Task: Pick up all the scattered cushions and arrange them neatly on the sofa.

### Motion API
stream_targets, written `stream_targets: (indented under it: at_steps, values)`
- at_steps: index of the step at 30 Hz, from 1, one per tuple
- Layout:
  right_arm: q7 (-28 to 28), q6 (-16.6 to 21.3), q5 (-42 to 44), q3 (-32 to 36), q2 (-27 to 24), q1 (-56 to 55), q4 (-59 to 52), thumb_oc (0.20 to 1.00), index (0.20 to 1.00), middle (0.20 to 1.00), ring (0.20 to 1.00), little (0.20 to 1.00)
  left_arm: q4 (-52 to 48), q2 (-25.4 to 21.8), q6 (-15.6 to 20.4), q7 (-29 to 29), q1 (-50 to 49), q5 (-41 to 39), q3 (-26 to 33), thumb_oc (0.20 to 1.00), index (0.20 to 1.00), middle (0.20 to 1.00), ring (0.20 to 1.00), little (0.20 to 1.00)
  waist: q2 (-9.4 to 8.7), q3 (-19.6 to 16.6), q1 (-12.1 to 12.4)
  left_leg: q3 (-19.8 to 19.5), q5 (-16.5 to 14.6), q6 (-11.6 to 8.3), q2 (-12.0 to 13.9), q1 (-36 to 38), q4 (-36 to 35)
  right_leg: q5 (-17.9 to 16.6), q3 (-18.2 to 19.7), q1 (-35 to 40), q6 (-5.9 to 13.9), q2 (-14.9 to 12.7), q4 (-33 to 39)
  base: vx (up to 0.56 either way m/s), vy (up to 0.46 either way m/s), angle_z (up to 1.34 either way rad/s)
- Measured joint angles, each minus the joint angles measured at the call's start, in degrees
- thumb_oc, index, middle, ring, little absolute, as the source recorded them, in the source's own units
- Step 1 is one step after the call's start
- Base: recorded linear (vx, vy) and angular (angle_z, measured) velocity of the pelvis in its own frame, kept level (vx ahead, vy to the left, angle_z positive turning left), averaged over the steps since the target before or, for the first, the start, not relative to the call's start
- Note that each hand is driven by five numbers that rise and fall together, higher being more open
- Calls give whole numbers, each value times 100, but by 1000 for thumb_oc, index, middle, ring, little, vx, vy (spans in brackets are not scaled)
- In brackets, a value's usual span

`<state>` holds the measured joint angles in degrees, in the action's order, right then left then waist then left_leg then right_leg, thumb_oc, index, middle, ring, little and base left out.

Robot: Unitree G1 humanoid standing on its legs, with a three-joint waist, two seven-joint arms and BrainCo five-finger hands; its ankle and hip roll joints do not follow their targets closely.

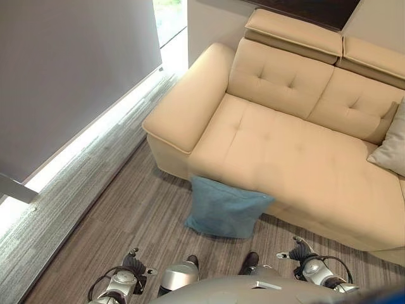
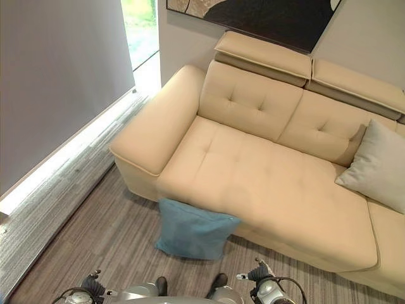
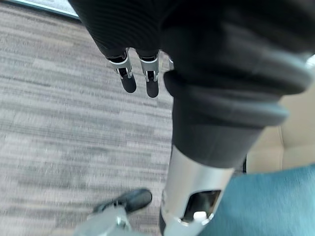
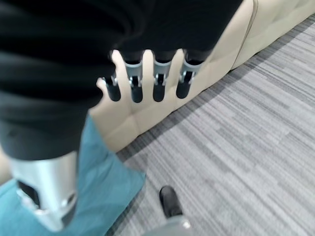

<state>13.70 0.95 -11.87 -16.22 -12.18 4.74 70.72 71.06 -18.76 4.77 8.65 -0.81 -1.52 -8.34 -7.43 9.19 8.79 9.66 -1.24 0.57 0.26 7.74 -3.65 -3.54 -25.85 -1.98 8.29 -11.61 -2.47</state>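
Observation:
A blue cushion [image 1: 224,207] stands on the grey carpet, leaning against the front of the beige sofa [image 1: 285,152] below its left seat. A pale grey cushion [image 2: 378,166] rests upright against the sofa's backrest at the right. My left hand [image 3: 129,78] hangs low over the carpet with relaxed fingers and holds nothing; the blue cushion [image 3: 268,206] lies close beside it. My right hand [image 4: 137,88] also hangs with straight fingers and is empty, in front of the sofa base [image 4: 147,115], with the blue cushion [image 4: 98,184] to its left.
A grey wall panel [image 1: 69,69] runs along the left with a bright strip at floor level. A window [image 2: 140,28] sits behind the sofa's left armrest [image 2: 161,120]. A dark picture [image 2: 253,19] hangs above the backrest. Striped carpet [image 1: 120,209] spreads out left of the cushion.

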Motion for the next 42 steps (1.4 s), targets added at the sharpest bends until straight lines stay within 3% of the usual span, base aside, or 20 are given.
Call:
stream_targets:
  at_steps: [3,7,8,10,12,14,16,18,21,26,31,33,35,38,42]
  values:
    - [26,5,129,16,-78,-14,-10,1000,1000,1000,1000,1000,9,98,-2,-2,38,-4,-78,1000,1000,1000,1000,1000,42,18,-36,-238,-80,-177,320,-238,311,29,-85,258,-237,412,371,91,-173,20]
    - [55,10,228,86,-286,67,-8,1000,1000,1000,1000,1000,-4,271,10,-2,309,-9,-77,1000,1000,1000,1000,1000,188,87,-49,-673,-76,-274,436,-590,853,87,-235,335,-528,620,573,26,-70,25]
    - [63,67,350,81,-320,165,-1,1000,1000,1000,1000,1000,-5,276,8,2,418,-22,-101,1000,1000,1000,1000,1000,153,165,-67,-1049,-119,-524,405,-984,1538,141,-153,481,-627,654,790,31,82,5]
    - [70,71,381,33,-375,209,3,1000,1000,1000,1000,1000,0,295,11,0,452,-23,-123,1000,1000,1000,1000,1000,112,184,-118,-1194,-130,-575,438,-1068,1520,201,-153,482,-725,653,803,33,98,15]
    - [79,70,383,29,-428,199,8,1000,1000,1000,1000,1000,-1,272,-2,8,459,-28,-171,1000,1000,1000,1000,1000,163,252,-192,-1227,48,-546,482,-1168,833,245,-19,411,-793,680,686,81,232,-12]
    - [77,66,380,56,-428,176,33,1000,1000,1000,1000,1000,5,296,-15,-2,376,-23,-200,1000,1000,1000,1000,1000,236,216,-190,-1340,72,-499,413,-973,553,242,178,389,-777,706,573,100,236,-64]
    - [60,62,377,83,-308,-7,38,1000,1000,1000,1000,1000,-6,245,-35,-1,318,-21,-190,1000,1000,1000,1000,1000,89,97,-273,-1231,192,-287,183,-722,291,219,368,449,-551,479,420,55,188,-41]
    - [54,49,376,86,-209,-97,63,1000,1000,1000,1000,1000,-2,186,-35,-3,335,-19,-185,1000,1000,1000,1000,1000,-44,-3,-313,-1169,160,-138,4,-584,265,214,473,445,-475,308,315,27,133,-17]
    - [40,52,376,83,-100,-50,71,1000,1000,1000,1000,1000,-1,54,-16,-1,341,-18,-179,1000,1000,1000,1000,1000,-53,-132,-241,-1018,121,-37,-191,-450,227,220,614,429,-327,91,168,29,131,-14]
    - [51,67,384,230,-137,97,-18,1000,1000,1000,1000,1000,-115,19,-7,9,117,-30,-139,1000,1000,1000,1000,1000,128,-245,-150,-864,120,-39,-184,-321,92,169,722,467,-252,105,271,-4,32,-15]
    - [264,86,678,655,-210,137,-554,1000,1000,1000,1000,1000,-764,17,118,133,173,-411,-54,1000,1000,1000,1000,1000,122,-143,-168,-851,265,-120,-87,-492,-40,53,763,309,-219,205,481,-129,-6,-7]
    - [421,114,878,688,-220,284,-827,1000,1000,1000,1000,1000,-1201,35,163,347,440,-679,-15,1000,1000,1000,1000,1000,174,62,-208,-804,362,-82,-68,-908,102,-73,774,-92,-200,220,524,-336,3,-7]
    - [589,196,961,687,-218,787,-904,1000,1000,1000,1000,1000,-1401,59,342,528,1019,-897,-144,1000,1000,1000,1000,1000,189,578,-212,-746,554,-93,-53,-1561,192,-337,776,-618,-105,233,623,-264,9,-8]
    - [732,196,1101,541,-195,1277,-1020,1000,1000,1000,1000,1000,-1611,174,429,690,1491,-1142,-185,1000,1000,1000,1000,1000,417,1263,-320,-746,657,-174,-51,-2010,275,-548,776,-1013,-228,246,673,-269,8,-3]
    - [1032,215,1312,447,-225,1845,-1581,1000,1000,1000,1000,1000,-2015,271,630,930,1955,-1387,-521,1000,1000,1000,1000,1000,397,1961,-310,-764,737,-153,12,-2975,707,-604,782,-1927,-362,252,309,-235,17,2]
